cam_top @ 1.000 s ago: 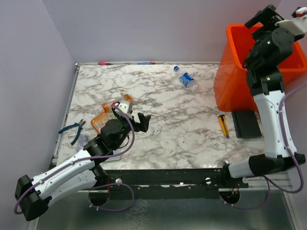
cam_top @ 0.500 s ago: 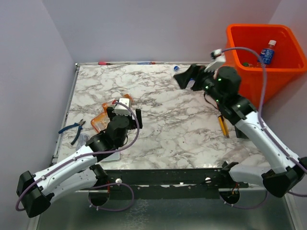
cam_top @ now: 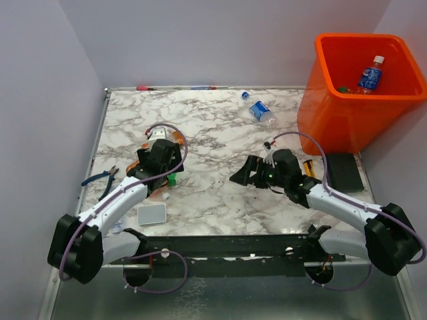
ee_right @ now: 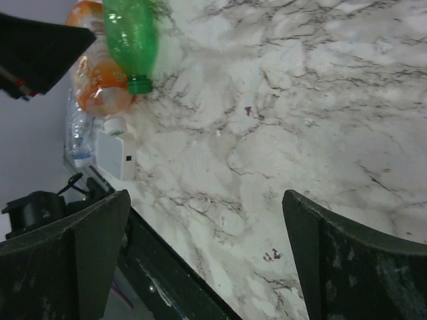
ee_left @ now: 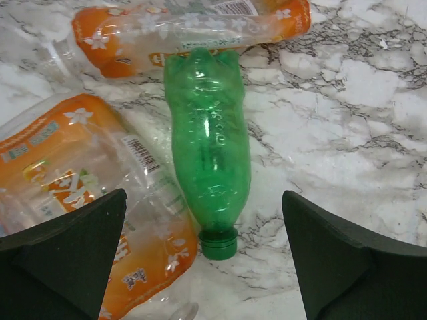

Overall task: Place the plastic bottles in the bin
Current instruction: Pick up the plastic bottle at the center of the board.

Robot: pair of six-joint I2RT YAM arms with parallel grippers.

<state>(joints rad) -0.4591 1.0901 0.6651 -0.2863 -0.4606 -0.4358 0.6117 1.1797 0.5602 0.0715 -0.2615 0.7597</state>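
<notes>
The left arm [cam_top: 123,197] is holding its jaws wide apart astride the green bottle [ee_left: 210,160], which is lying on the bench [ee_left: 347,133] against orange bottles [ee_left: 80,193]. It should be descending centred and clamping mid-body. The right arm [cam_top: 333,199] is hovering with its jaws gaping, empty.

Figure: colours and patterns under my two claws.
My left claw [ee_left: 207,257] and right claw [ee_right: 207,257] are black. The counter [ee_left: 360,113] is white marble veined grey. The green bottle [ee_left: 210,153] is translucent with a matching cap. The orange bottles [ee_left: 200,27] carry white flower prints. The bin [cam_top: 333,123] is bright orange and the pliers [cam_top: 99,179] are blue-handled.
</notes>
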